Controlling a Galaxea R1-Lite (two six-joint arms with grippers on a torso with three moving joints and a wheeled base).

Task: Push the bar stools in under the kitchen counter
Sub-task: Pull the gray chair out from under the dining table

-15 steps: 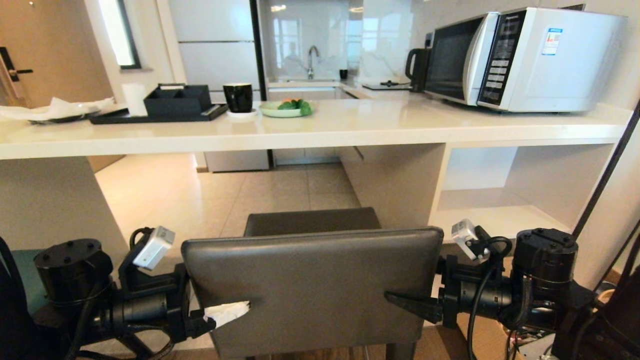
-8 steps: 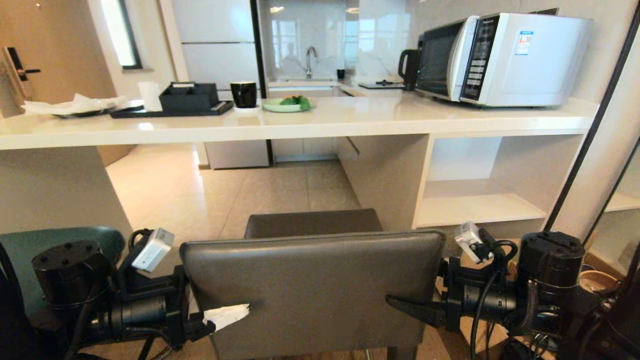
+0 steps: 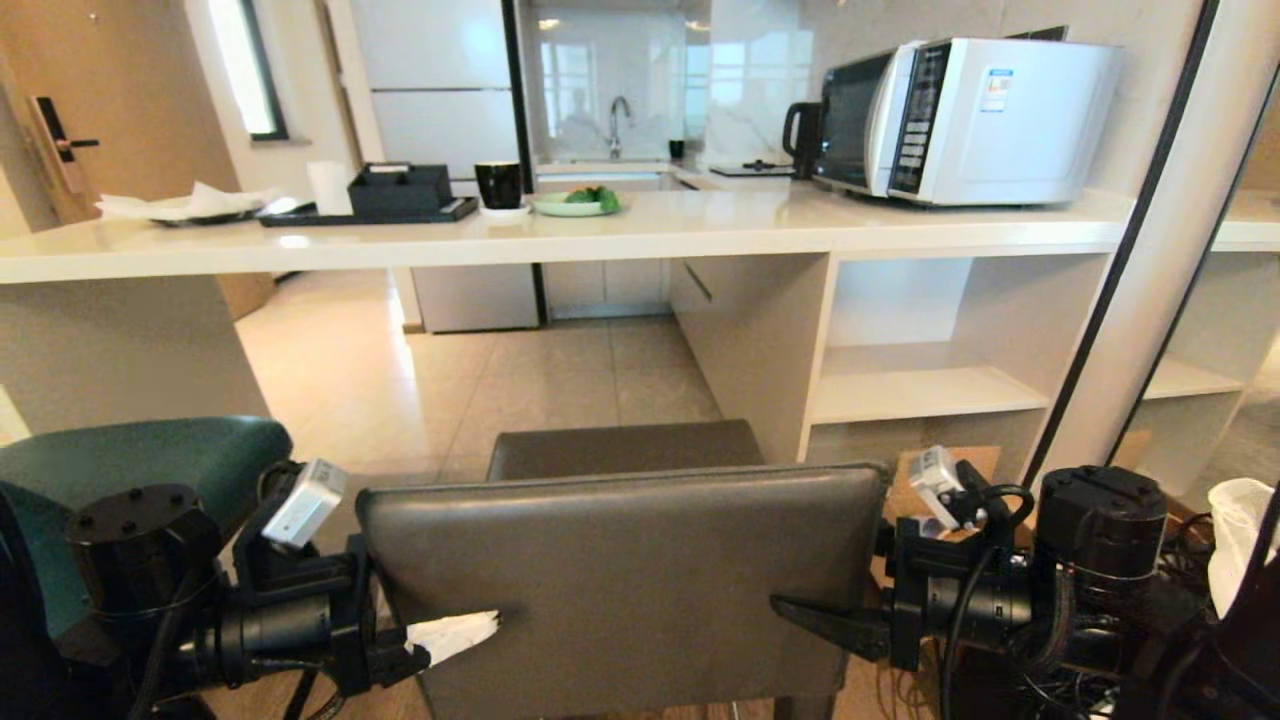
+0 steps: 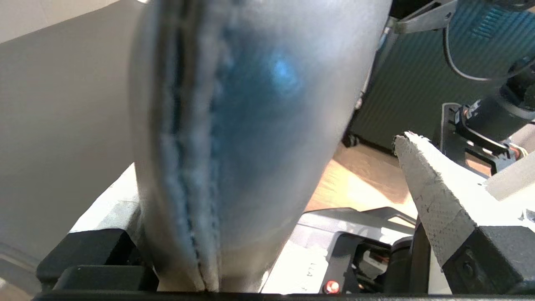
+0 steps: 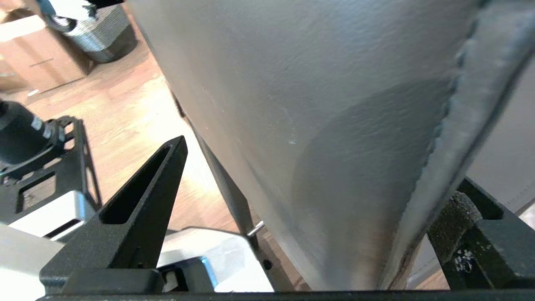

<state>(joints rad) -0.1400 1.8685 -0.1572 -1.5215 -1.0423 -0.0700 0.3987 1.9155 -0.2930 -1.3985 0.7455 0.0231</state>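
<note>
Teal stool [image 3: 130, 465]: far left, seat or back pad only partly in view; sits short of the counter edge, not tucked under as far as visible.
L gripper [image 3: 440, 640]: at left edge of grey stool's backrest, jaws spread wide and straddling the edge; white-tipped outer finger lies across the rear face. Not clamped.
Grey leather stool [image 3: 620, 580]: centre foreground, square back twd robot, seat [image 3: 625, 448] pointing at the open bay under the counter; seat front appears well short of the counter edge.
R gripper [image 3: 850, 625]: at right edge of same backrest, jaws spread, straddling it likewise; black outer finger on rear face.
Kitchen counter [image 3: 640, 235]: glossy off-white top across frame; slab panel at left, open bay in middle, white shelf cubbies [image 3: 920, 385] at right.
Progress: early, by my read; neither stool under yet. Grey needs a fwd push, teal after.
Top load: black tray, mug, plate w/ greens, microwave [image 3: 960, 120].
Room: beige tile beyond counter, wood floor nearside; sink at rear.
</note>
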